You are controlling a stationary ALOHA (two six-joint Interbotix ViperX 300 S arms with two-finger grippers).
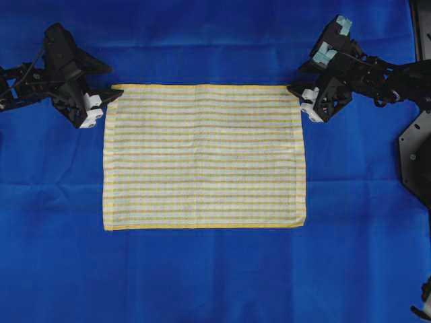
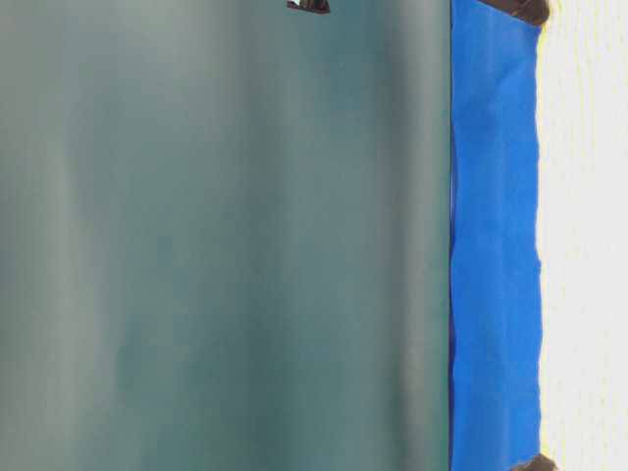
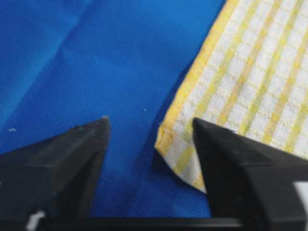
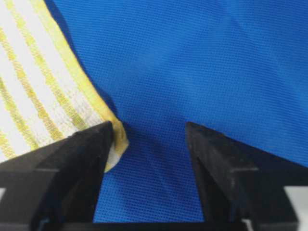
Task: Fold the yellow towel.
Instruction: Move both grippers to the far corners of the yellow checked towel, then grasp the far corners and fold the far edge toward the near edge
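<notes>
The thin rectangular white cloth with fine yellow checks and yellow hemmed edges, the yellow towel [image 1: 204,156], lies spread flat in a single layer at the centre of the surface, on the large plain blue cloth [image 1: 202,269] that covers it. No fold is visible; all four edges lie open and roughly square.

The left gripper [image 1: 101,108] sits at the towel's far left corner. In the left wrist view its jaws stand apart, straddling that corner: one fingertip [image 3: 89,144] rests on the blue cloth just outside the hem, the other over the checked fabric. The corner itself looks slightly lifted or curled, with a shadow under it. Nothing is clamped.

The right gripper [image 1: 304,101] sits at the far right corner. Its jaws are likewise apart, with the hem corner just against the inner face of one fingertip [image 4: 82,154] and the other on bare blue cloth. No grip is closed here either.

The table-level view is mostly blocked and adds nothing.

Assessment: the task is at its opening stage. Both arms are positioned for a corner pinch; closing, lifting, carrying the far edge over to the near edge and any further fold all remain.
</notes>
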